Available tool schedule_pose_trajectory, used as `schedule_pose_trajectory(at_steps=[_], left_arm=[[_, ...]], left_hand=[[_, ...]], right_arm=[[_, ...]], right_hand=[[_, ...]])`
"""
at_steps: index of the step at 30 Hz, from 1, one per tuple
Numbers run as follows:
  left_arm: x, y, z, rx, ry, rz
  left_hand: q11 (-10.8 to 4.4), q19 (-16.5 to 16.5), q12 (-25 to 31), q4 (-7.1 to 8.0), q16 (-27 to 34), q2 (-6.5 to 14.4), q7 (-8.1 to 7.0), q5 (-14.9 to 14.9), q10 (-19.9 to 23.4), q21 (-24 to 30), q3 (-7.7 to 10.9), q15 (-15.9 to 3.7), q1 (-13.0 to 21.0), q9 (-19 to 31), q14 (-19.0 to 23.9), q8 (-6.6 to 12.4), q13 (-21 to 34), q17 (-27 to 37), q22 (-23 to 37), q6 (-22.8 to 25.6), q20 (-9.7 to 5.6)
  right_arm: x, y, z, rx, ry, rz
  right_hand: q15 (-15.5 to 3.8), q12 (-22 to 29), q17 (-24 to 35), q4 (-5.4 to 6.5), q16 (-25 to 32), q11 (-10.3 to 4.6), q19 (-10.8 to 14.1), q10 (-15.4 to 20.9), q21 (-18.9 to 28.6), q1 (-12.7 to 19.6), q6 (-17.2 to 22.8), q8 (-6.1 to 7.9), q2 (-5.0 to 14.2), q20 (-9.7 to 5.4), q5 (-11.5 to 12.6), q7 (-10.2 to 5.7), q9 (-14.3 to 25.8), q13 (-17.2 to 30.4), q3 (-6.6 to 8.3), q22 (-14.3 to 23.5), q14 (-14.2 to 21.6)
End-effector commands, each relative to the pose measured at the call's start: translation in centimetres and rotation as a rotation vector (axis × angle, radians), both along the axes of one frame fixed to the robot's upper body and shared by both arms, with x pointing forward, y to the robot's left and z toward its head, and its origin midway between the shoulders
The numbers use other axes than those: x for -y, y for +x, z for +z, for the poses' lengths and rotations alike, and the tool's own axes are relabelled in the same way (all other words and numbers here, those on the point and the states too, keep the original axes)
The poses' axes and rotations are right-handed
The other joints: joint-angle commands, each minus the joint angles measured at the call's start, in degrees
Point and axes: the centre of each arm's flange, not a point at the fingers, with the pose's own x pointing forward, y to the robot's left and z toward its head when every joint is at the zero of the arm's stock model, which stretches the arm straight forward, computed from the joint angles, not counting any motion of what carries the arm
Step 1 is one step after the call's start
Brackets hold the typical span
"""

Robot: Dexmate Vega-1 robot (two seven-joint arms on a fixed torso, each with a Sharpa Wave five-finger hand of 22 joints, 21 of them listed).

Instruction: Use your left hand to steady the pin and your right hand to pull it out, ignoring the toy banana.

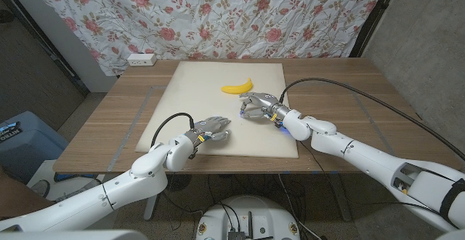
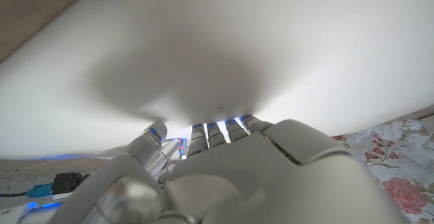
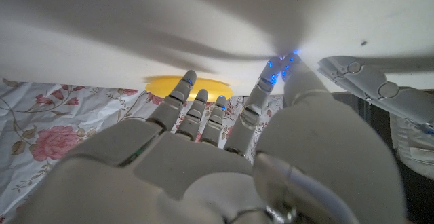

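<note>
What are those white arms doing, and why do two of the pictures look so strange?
They belong to a robot standing at a wooden table. The big picture comes from a camera on its head, looking down. The other two come from cameras on its wrists, so they look close and turned over. The left robot hand is over a white mat, fingers stretched out, and seems to hold nothing. The right robot hand is curled near a yellow toy banana; I cannot tell whether it holds anything. Its wrist camera sees the banana too. The pin it should pull is too small to make out. A flowered curtain hangs behind.
</note>
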Motion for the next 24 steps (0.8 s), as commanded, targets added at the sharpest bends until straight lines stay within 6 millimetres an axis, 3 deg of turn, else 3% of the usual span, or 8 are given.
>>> schedule_pose_trajectory(at_steps=[1,24], left_arm=[[0.02,-0.34,-0.25,-0.003,0.005,0.008],[-0.26,-0.68,-0.26,-0.004,0.011,0.016]], left_hand=[[-0.12,0.29,0.51,-0.46,0.36,6.12,-0.68,-0.21,0.47,0.28,0.07,-2.74,0.68,0.34,0.44,0.47,0.07,0.11,0.10,2.31,-3.44],[-0.11,0.30,0.48,-1.37,0.34,6.21,-0.70,-0.42,0.61,0.21,0.43,-2.71,1.53,0.34,0.48,0.36,0.06,0.12,0.08,2.34,-3.34]], right_arm=[[0.35,-0.10,0.12,-0.037,0.035,0.013],[0.64,-0.40,0.47,-0.080,0.066,0.039]], right_hand=[[-2.67,0.39,0.31,0.27,0.51,-0.12,0.21,0.68,0.13,0.64,0.95,0.47,0.62,-0.12,-0.07,-0.04,0.27,0.07,-0.07,0.27,0.55],[-2.57,0.14,0.61,0.62,0.58,-0.23,0.09,0.96,0.03,0.52,1.92,0.53,1.54,0.13,-0.62,0.01,0.05,0.08,-0.31,0.29,0.21]])
